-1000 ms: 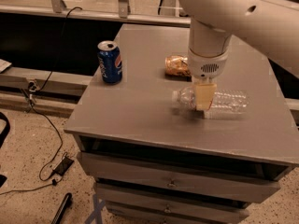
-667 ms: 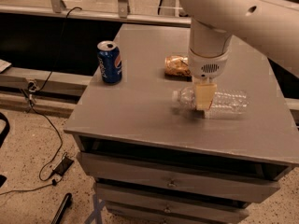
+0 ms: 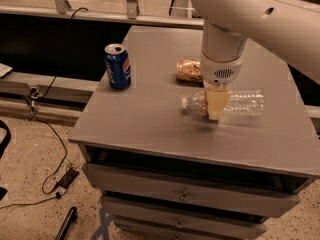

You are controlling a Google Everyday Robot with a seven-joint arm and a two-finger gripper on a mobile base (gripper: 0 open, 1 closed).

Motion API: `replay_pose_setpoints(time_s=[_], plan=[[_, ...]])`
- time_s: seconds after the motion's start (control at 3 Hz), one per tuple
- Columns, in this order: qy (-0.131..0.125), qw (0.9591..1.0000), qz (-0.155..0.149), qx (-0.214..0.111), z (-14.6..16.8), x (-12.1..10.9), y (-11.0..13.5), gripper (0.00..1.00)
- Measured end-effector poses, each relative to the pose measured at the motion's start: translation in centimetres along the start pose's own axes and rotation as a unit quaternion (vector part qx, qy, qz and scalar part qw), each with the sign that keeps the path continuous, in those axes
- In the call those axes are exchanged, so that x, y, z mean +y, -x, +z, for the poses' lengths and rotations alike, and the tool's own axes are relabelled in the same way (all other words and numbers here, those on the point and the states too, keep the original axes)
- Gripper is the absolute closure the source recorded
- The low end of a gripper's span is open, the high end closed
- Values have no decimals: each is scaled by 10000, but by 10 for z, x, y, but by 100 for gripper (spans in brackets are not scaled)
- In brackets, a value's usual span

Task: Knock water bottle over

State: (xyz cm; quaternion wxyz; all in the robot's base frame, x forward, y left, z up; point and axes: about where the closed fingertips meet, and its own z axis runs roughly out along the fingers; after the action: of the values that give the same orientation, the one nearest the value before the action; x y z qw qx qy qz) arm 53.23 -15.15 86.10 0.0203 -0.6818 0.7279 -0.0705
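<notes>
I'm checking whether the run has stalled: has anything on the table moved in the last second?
The gripper has opened and the bottle has shifted slightly. The water bottle lies on its side on the table as before, cap pointing left. The gripper stays low in front of the bottle, around its middle. The blue can stands where it was, and the tan item behind has not moved.

Small change visible: gripper (image 3: 215,113) has opened around middle of lying water bottle (image 3: 245,102); bottle has shifted slightly.
</notes>
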Motion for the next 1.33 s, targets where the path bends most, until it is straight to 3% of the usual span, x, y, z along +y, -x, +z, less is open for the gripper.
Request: replay_pose_setpoints(time_s=[0.67,1.0,1.33], plan=[[-1,10000,18,-71,-1,-3,-2,0],[-76,9984,208,-520,-7,-11,-32,0],[-174,9919,388,-1194,-12,-13,-70,0]])
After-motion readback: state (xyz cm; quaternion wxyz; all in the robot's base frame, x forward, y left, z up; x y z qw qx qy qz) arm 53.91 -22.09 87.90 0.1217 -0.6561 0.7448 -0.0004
